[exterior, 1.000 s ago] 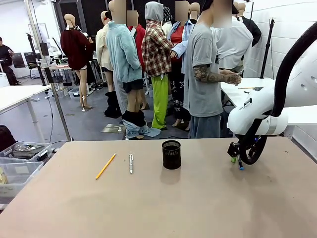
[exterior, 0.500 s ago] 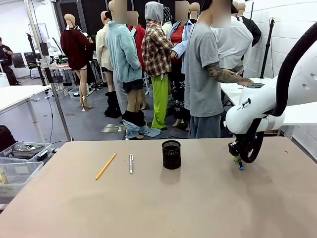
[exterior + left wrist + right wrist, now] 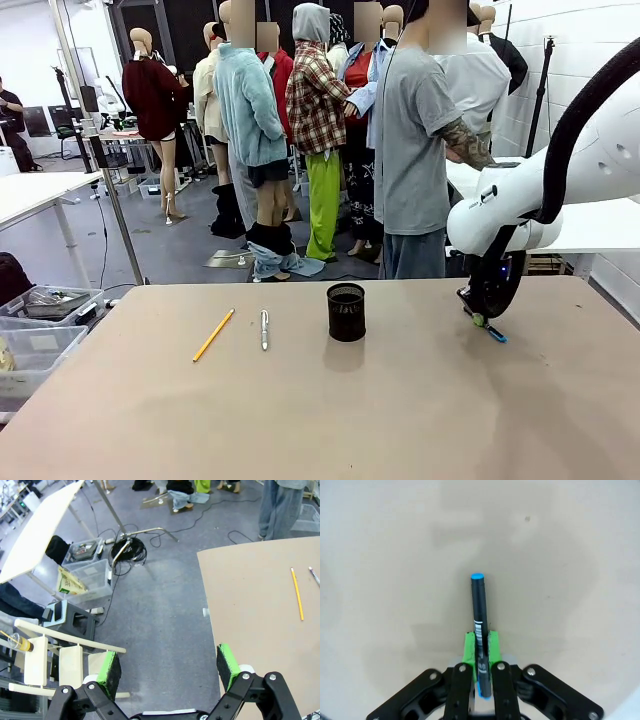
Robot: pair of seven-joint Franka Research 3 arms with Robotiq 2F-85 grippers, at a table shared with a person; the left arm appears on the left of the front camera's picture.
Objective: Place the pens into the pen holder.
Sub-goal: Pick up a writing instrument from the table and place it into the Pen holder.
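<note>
The right gripper point(image 3: 481, 650) was closed tight on a black pen with a blue end point(image 3: 479, 607), its green pads pinching the barrel. It sat low over the surface point(image 3: 400, 420), to the right of the black mesh pen holder point(image 3: 346, 312); the blue end possibly touched the surface. The yellow pencil point(image 3: 213, 335) and the silver pen point(image 3: 264, 329) lay side by side left of the holder, apart from it. The left gripper point(image 3: 167, 662) hung wide open and empty over the floor beside the surface's edge.
</note>
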